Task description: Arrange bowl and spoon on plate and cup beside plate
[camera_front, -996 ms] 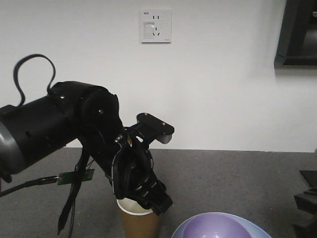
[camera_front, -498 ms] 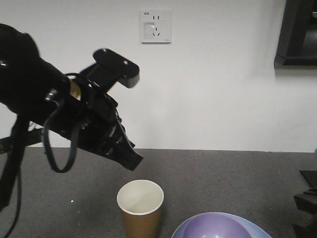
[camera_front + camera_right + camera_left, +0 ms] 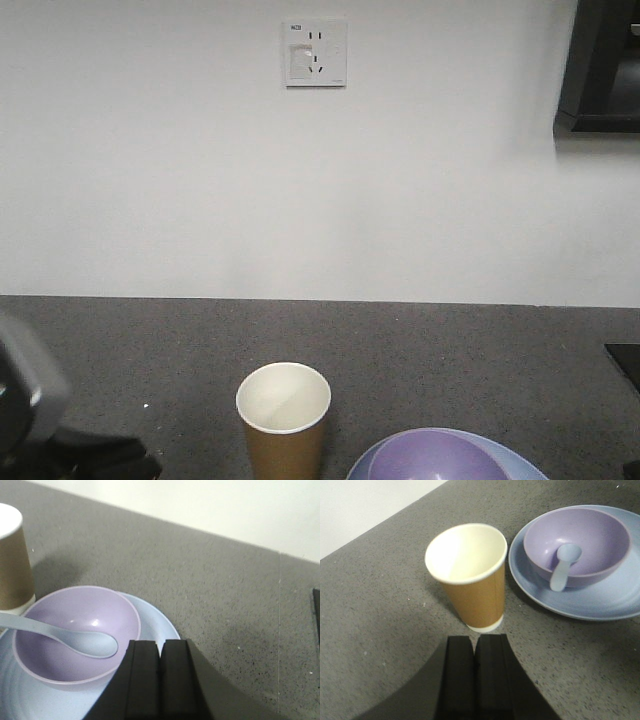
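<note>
Cup stands upright on the counter, just beside the plate at the plate's 9 o'clock in the left wrist view, not touching as far as visible. Bowl sits on the plate, spoon rests in the bowl, scoop inside, handle over the rim toward 6 o'clock. Left end effector is fingers pressed together, holding nothing; cup lies at its 12 o'clock, near, so the left arm is nearer the cup. Right end effector also closed tight and empty, bowl at its 10 o'clock. Layout looks complete; no further grasp seems needed. Cup's long axis vertical. Wall socket has small print, unreadable. No brands seen.
</note>
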Available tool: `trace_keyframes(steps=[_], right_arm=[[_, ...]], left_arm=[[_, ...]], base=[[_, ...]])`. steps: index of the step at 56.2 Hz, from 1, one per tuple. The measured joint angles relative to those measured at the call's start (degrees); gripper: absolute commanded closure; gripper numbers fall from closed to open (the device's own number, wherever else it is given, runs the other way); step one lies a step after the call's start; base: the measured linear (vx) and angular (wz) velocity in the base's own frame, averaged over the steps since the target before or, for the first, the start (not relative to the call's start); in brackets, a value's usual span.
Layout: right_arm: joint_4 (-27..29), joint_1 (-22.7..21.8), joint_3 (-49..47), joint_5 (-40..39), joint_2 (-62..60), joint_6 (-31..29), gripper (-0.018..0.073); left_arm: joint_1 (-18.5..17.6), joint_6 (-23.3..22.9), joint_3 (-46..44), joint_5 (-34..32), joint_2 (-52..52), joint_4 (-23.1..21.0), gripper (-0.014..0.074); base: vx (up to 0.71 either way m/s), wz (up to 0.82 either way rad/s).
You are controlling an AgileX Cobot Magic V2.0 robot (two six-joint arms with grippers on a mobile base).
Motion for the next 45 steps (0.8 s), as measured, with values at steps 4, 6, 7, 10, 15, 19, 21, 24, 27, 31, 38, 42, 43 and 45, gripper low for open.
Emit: trace_keyframes(steps=[4, 6, 7, 10, 15, 19, 21, 24, 27, 31, 38, 42, 43, 45], right_arm=[[0.2, 0.0, 2.1, -2.5, -3.0, -0.1, 0.0568], [0.4, 0.0, 2.9, -3.6, -4.0, -0.2, 0.0568], [0.4, 0.0, 3.1, -3.9, -4.6, -0.2, 0.0568], [0.4, 0.0, 3.8, -5.1, -5.5, -0.2, 0.0568], [0.7, 0.0, 4.1, -6.2, -6.2, -0.2, 0.0568], [1.4, 0.0, 4.3, -6.5, -6.3, -0.2, 0.0568], [1.7, 0.0, 4.3, -6.4, -6.3, -0.2, 0.0568], [1.7, 0.0, 4.3, -6.4, -6.3, -0.2, 0.0568], [2.0, 0.0, 4.3, -6.4, -6.3, -0.2, 0.0568], [2.1, 0.0, 4.3, -6.4, -6.3, -0.2, 0.0568], [2.2, 0.0, 4.3, -6.4, -6.3, -0.2, 0.0568], [2.2, 0.0, 4.3, -6.4, -6.3, -0.2, 0.0568], [2.2, 0.0, 4.3, -6.4, -6.3, -0.2, 0.0568], [2.2, 0.0, 4.3, -6.4, -6.3, -0.2, 0.0568]], left_arm=[[0.0, -1.2, 5.6, -4.0, -4.5, -0.1, 0.0600], [0.0, -1.6, 8.1, -6.0, -6.7, -0.1, 0.0600], [0.0, -1.8, 9.1, -6.8, -7.6, -0.1, 0.0600], [0.0, -1.9, 10.8, -8.6, -9.4, -0.2, 0.0600], [0.0, -2.0, 12.0, -10.9, -11.5, -0.2, 0.0600], [0.0, -2.0, 12.1, -12.4, -12.2, -0.2, 0.0600], [0.0, -2.2, 12.1, -12.7, -12.4, -0.2, 0.0600], [0.0, -2.2, 12.1, -12.7, -12.4, -0.2, 0.0600], [0.0, -2.3, 12.1, -12.6, -12.4, -0.2, 0.0600], [0.0, -2.4, 12.1, -12.6, -12.4, -0.2, 0.0600], [0.0, -2.4, 12.1, -12.6, -12.5, -0.2, 0.0600], [0.0, -2.4, 12.1, -12.6, -12.5, -0.2, 0.0600], [0.0, -2.4, 12.1, -12.6, -12.5, -0.2, 0.0600], [0.0, -2.4, 12.1, -12.6, -12.5, -0.2, 0.0600]], base=[[0.00, 0.00], [0.00, 0.00], [0.00, 0.00], [0.00, 0.00], [0.00, 0.00], [0.00, 0.00], [0.00, 0.00], [0.00, 0.00], [0.00, 0.00], [0.00, 0.00], [0.00, 0.00], [0.00, 0.00], [0.00, 0.00], [0.00, 0.00]])
